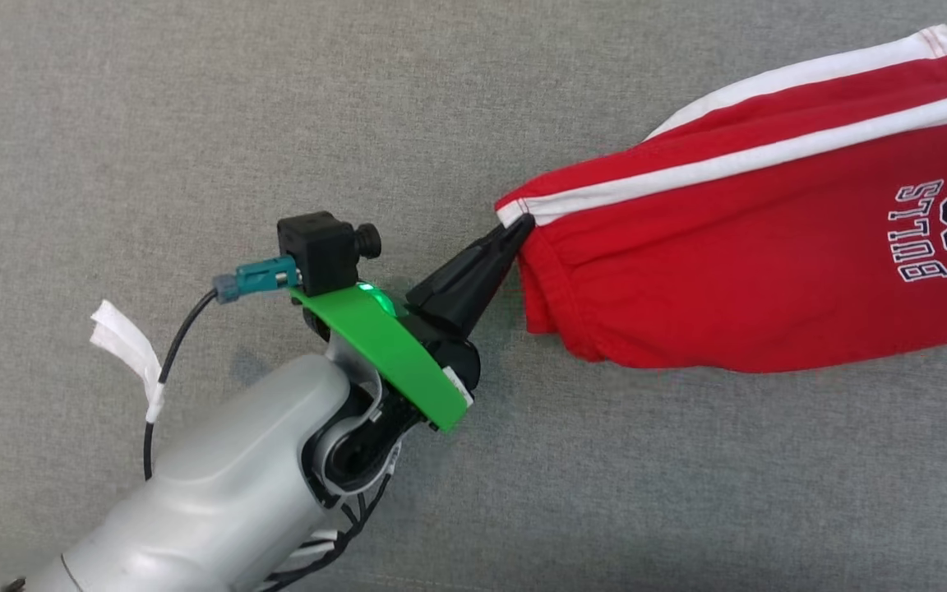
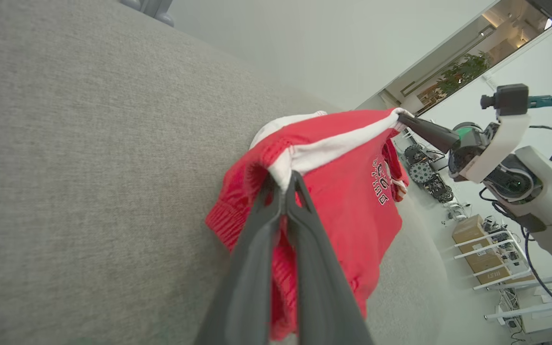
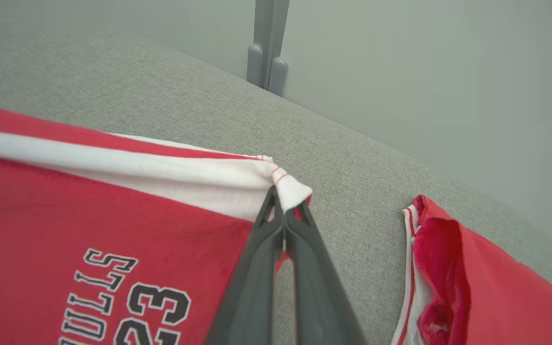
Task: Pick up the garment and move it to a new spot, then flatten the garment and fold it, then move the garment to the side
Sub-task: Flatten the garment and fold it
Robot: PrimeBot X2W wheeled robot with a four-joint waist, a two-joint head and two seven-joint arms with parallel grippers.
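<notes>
left forearm (image 1: 219,493): enters from the lower-left corner of the head view and slants up to the right, with the wrist turned so the fingers lie at an angle to the striped edge.
left gripper (image 1: 523,224): jaws clenched on the very corner where the white stripe ends. A pinch this far out probably serves to pull the edge straight.
grey surface (image 1: 194,123): cloth-covered worktop lying under both arms.
garment (image 1: 728,271): red, with white stripes and the lettering BULLS 23. It is strung between the two grippers along its striped edge, and the body sags below. Whether its lowest fold touches the grey surface cannot be told.
right gripper (image 3: 286,191): jaws clamped on the opposite corner of the same stripe, just beside the lettering.
right arm (image 2: 534,182): reaches in from the right of the left wrist view, with its fingers aimed back toward the left gripper. The two pulls therefore oppose each other and tension the edge.
red fold (image 3: 448,268): lies on the grey surface near the right gripper. Whether it belongs to the garment cannot be told.
</notes>
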